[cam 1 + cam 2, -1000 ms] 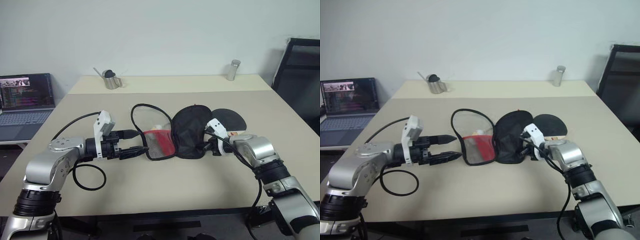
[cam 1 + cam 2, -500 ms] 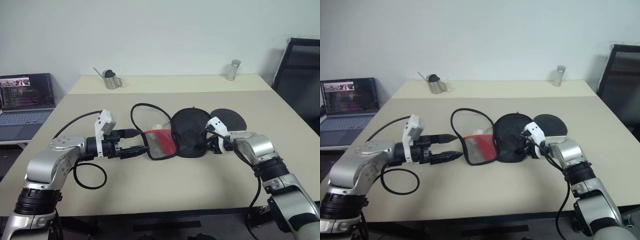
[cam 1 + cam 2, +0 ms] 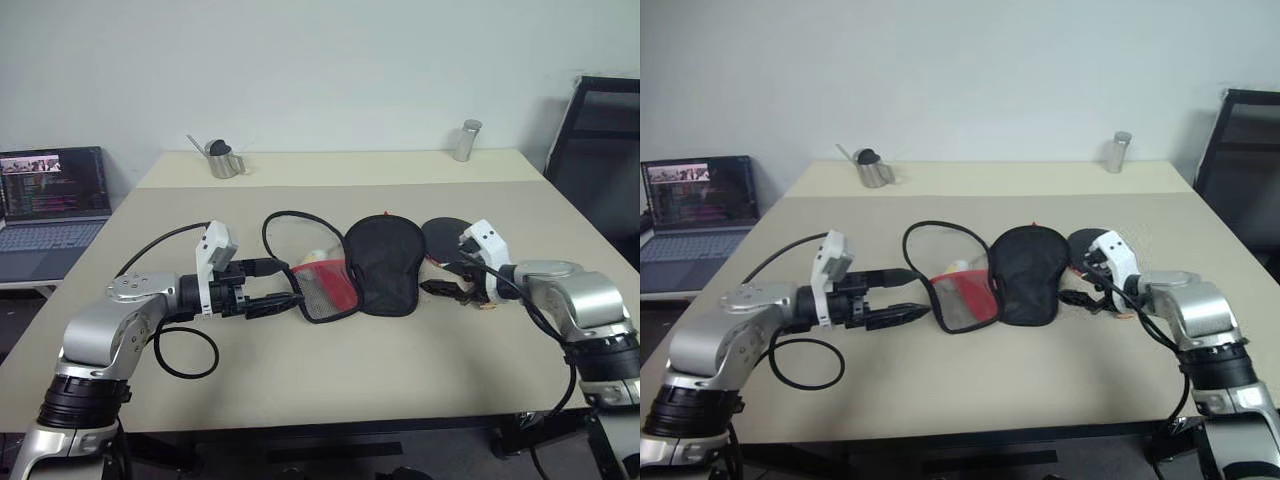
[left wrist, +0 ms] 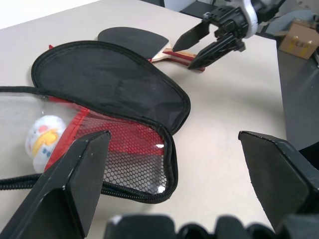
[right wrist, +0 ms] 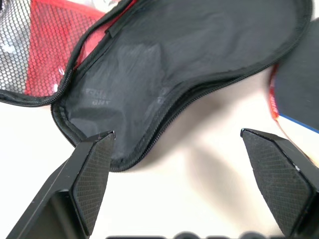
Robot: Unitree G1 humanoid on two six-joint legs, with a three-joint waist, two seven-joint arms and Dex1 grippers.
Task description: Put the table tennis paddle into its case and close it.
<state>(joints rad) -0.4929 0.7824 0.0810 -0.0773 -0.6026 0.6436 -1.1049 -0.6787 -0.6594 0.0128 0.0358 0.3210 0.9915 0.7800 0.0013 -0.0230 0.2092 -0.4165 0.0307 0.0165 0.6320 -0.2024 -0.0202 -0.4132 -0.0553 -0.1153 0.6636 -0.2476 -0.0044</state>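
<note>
The case (image 3: 383, 262) lies open in the middle of the table, its black flap spread flat beside the red mesh part (image 3: 325, 288), where a white ball (image 4: 42, 141) sits. The table tennis paddle (image 3: 448, 238) rests just right of the flap, black face up, its striped handle (image 4: 175, 54) pointing toward my right gripper. My right gripper (image 3: 440, 277) hovers open a little to the right of the flap's edge, holding nothing. My left gripper (image 3: 278, 285) is open and level at the case's left rim, with nothing between its fingers (image 4: 75, 191).
A laptop (image 3: 52, 200) stands on a side desk at the left. A metal cup (image 3: 222, 160) and a metal can (image 3: 465, 140) sit on the far table. A black chair (image 3: 600, 150) is at the right. A black cable (image 3: 180, 352) loops under my left arm.
My right gripper has opened, let go of the black flap's edge and drawn away to the right and upward. The flap now lies flatter. My left arm has stayed put.
</note>
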